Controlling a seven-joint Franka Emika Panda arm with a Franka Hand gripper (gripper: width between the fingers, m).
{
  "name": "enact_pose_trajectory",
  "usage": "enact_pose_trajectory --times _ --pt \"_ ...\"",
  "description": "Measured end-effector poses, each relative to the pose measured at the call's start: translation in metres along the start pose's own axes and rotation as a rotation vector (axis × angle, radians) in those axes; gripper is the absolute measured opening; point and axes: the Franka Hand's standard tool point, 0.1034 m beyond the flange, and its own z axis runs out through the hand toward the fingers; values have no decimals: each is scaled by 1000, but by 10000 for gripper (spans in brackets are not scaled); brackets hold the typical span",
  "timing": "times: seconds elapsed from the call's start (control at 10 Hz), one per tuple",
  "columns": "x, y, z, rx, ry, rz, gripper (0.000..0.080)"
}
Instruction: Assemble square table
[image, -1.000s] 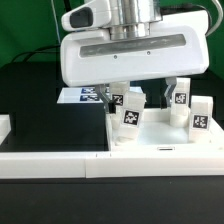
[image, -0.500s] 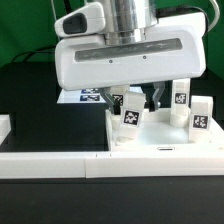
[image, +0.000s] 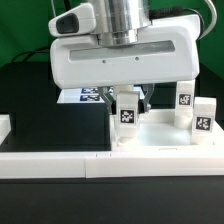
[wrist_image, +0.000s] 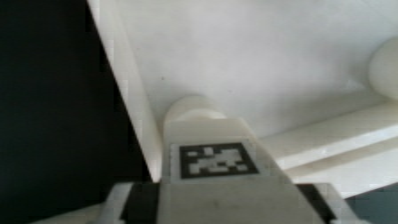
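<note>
In the exterior view the white square table panel (image: 160, 143) lies flat at the right, rim up. A white leg peg (image: 127, 112) with a black-white tag stands upright on the panel's near-left part. My gripper (image: 128, 99) comes down over it, one finger on each side. In the wrist view the same leg peg (wrist_image: 215, 150) fills the gap between the dark pads (wrist_image: 146, 203) of my gripper (wrist_image: 217, 207), and both pads lie against its sides. Below it I see the panel (wrist_image: 267, 70) and its raised rim.
Two more tagged leg pegs (image: 185, 102) (image: 201, 116) stand on the panel's right side. The marker board (image: 84, 97) lies behind on the black table (image: 45, 110). A long white bar (image: 50, 161) edges the front, with a white block (image: 4, 127) at the left.
My gripper has shifted slightly to the exterior view's left and closed from wide open onto the leg peg. The peg now stands straighter, and the right pegs show more fully.
</note>
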Motion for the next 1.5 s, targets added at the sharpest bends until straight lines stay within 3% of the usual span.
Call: enact_pose_trajectory --times 0.1,0.3,0.5,0.6,0.7,0.9,1.0,1.1,1.3,1.4,1.5 --pt "0 0 1 0 1 43 295" --pt "4 2 4 7 15 449 294" --pt "-1 -2 7 36 -15 852 294" --pt "-2 -2 10 60 -31 995 294" --pt "-2 -3 10 66 -36 1046 294" --pt "-2 -4 11 65 -36 1028 295" --pt "-2 -3 10 65 -31 945 493" --pt "-1 -1 9 66 -23 776 620" --pt "2 1 4 63 -6 452 640" --pt "1 -2 3 35 5 277 640" --pt "1 -1 4 36 6 233 648"
